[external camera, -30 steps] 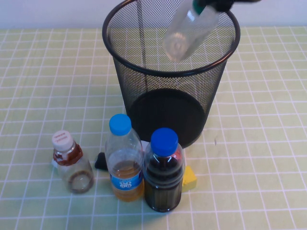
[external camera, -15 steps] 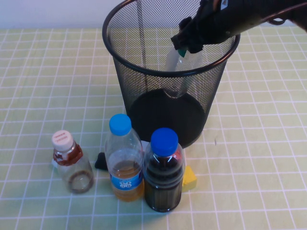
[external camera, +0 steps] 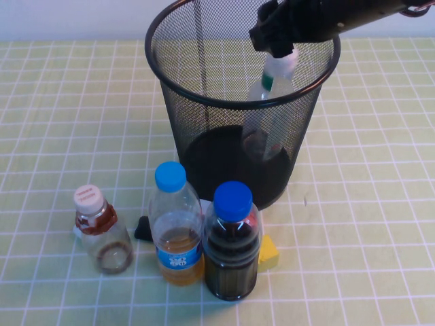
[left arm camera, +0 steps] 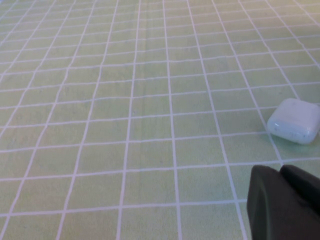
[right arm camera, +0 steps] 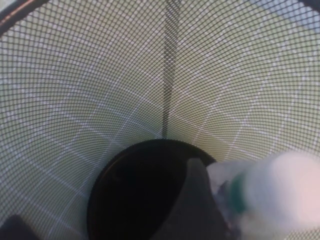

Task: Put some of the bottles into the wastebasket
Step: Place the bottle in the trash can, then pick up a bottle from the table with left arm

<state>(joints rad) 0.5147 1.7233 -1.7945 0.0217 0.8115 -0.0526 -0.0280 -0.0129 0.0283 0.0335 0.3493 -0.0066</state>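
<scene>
The black wire-mesh wastebasket [external camera: 197, 115] stands at the back middle of the table. The taller clear bottle [external camera: 266, 102], with white cap and green neck band, stands leaning inside it, its base on the basket floor. My right gripper [external camera: 275, 39] hovers over the basket's right rim, just above the cap, open and not holding it. In the right wrist view the cap and green band [right arm camera: 270, 197] show close up beside one dark finger [right arm camera: 192, 200], inside the mesh [right arm camera: 100, 100]. The short bottle [external camera: 100, 231] with pale cap stands front left. My left gripper [left arm camera: 280, 172] is shut and empty above the cloth.
A blue-capped bottle with amber liquid [external camera: 177, 227] and a blue-capped cola bottle [external camera: 232, 241] stand in front of the basket. A yellow block [external camera: 269, 252] and a small black object [external camera: 143, 228] lie behind them. A small white case [left arm camera: 295, 121] lies near the left gripper.
The right gripper lowered the taller bottle into the basket, let it go and rose a little. The bottle now rests inside with its cap free below the gripper.
</scene>
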